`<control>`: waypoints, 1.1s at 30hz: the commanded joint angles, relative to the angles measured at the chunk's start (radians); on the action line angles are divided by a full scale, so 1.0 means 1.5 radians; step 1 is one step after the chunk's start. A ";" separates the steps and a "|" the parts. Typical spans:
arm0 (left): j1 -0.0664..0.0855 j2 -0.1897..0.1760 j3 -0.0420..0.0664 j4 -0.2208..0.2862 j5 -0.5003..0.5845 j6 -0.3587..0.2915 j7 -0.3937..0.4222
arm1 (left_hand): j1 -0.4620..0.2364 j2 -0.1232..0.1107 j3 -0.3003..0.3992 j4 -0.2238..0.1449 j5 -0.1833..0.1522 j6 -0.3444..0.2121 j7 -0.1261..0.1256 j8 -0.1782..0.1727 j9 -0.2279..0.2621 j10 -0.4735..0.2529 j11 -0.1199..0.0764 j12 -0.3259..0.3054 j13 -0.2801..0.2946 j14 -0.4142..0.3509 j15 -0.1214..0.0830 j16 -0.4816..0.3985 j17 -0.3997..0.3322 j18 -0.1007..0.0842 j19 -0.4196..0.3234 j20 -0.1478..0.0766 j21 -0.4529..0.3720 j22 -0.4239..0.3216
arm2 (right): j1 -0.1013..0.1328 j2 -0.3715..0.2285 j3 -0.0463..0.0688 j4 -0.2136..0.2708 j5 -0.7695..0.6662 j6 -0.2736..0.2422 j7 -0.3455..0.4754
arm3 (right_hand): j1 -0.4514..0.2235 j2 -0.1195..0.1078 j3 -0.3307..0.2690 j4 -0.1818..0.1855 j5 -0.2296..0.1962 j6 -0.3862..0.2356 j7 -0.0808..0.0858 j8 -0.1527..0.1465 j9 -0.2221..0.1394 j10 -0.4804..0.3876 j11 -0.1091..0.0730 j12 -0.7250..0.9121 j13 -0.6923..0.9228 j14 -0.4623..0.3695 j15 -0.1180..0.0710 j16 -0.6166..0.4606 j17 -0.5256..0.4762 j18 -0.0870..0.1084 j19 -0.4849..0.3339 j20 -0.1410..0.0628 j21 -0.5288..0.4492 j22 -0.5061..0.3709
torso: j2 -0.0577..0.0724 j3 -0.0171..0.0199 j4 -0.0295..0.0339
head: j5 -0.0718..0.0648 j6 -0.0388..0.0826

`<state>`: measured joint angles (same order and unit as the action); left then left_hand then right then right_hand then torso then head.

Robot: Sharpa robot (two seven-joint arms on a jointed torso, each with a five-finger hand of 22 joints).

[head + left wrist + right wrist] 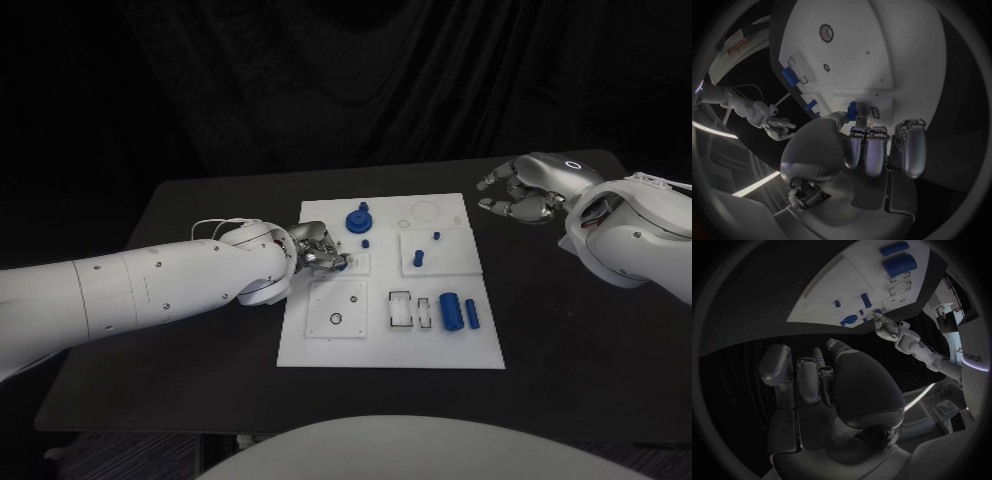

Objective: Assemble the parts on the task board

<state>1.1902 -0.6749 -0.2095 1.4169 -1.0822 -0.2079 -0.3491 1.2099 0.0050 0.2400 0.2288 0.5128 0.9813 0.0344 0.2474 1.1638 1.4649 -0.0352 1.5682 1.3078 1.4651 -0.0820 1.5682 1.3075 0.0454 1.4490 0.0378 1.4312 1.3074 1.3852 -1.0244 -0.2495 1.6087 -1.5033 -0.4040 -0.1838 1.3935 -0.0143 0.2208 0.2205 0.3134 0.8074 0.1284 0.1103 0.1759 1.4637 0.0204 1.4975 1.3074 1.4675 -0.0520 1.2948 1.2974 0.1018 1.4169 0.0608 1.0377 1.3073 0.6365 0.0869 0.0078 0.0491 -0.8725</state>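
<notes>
Assembly in progress: several parts remain loose on the task board (389,350).
Left hand (317,252) pinches a small blue part (852,110) over the board; right hand (522,190) hovers beyond the far-right corner, fingers curled, holding nothing.

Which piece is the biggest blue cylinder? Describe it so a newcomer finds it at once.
Start at the white task board in the middle of the black table. Near its right edge, on the side toward the robot, the fat blue cylinder lies flat. Beside it lies a thinner blue rod; the cylinder is clearly thicker.
</notes>
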 commanded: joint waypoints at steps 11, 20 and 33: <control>-0.002 0.001 -0.002 0.000 0.004 -0.033 0.014 | 0.007 -0.002 0.018 -0.006 0.005 0.004 -0.002 -0.004 0.003 0.071 0.000 0.002 0.175 0.070 0.002 0.002 0.176 0.000 0.000 -0.002 -0.002 0.108 | -0.002 -0.002 0.001 0.000 -0.001 0.007 -0.014 | 0.006 0.003 0.005 0.000 0.004 0.005 0.001 -0.004 -0.001 0.015 0.005 -0.004 0.121 0.026 0.005 -0.004 -0.001 0.000 -0.004 0.000 -0.002 0.056 | 0.000 0.0000 -0.0004 | -0.002 0.000; -0.002 0.000 -0.002 0.001 0.004 -0.061 0.021 | 0.006 -0.003 0.022 -0.006 0.003 0.005 -0.002 -0.003 0.003 0.071 0.000 0.002 0.175 0.070 0.002 0.002 0.176 0.000 0.001 -0.002 -0.001 0.109 | -0.002 -0.002 0.001 -0.002 -0.001 0.007 -0.015 | 0.006 0.003 0.006 0.000 0.004 0.005 0.002 -0.004 -0.002 0.014 0.005 -0.005 0.120 0.026 0.005 -0.005 -0.002 0.000 -0.005 0.001 -0.005 0.056 | 0.000 0.0001 -0.0001 | -0.003 0.000; -0.002 0.005 -0.002 -0.002 0.004 -0.070 0.022 | 0.002 -0.005 0.033 -0.004 -0.004 0.006 -0.001 -0.004 0.005 0.071 0.000 0.002 0.175 0.070 0.001 0.002 0.176 0.000 0.002 -0.002 -0.002 0.109 | -0.002 -0.001 0.001 -0.003 -0.001 0.008 -0.015 | 0.006 0.002 0.006 -0.001 0.005 0.005 0.002 -0.005 -0.002 0.012 0.005 -0.007 0.117 0.024 0.005 -0.011 -0.007 0.001 -0.007 0.001 -0.011 0.054 | 0.005 -0.0058 0.0006 | -0.002 0.000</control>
<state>1.1885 -0.6708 -0.2132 1.4135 -1.0818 -0.2967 -0.3333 1.2101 0.0031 0.2796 0.2274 0.5135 0.9914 0.0412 0.2449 1.1712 1.4649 -0.0353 1.5682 1.3078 1.4651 -0.0820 1.5682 1.3074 0.0454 1.4490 0.0379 1.4312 1.3074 1.3847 -1.0262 -0.2492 1.6048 -1.5027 -0.3965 -0.1895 1.3935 -0.0143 0.2236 0.2178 0.3171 0.8105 0.1315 0.1104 0.1742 1.4665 0.0232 1.4902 1.3074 1.4675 -0.0520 1.2828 1.2879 0.1018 1.4155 0.0623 1.0279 1.3080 0.6417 0.0796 0.0079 0.0463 -0.8725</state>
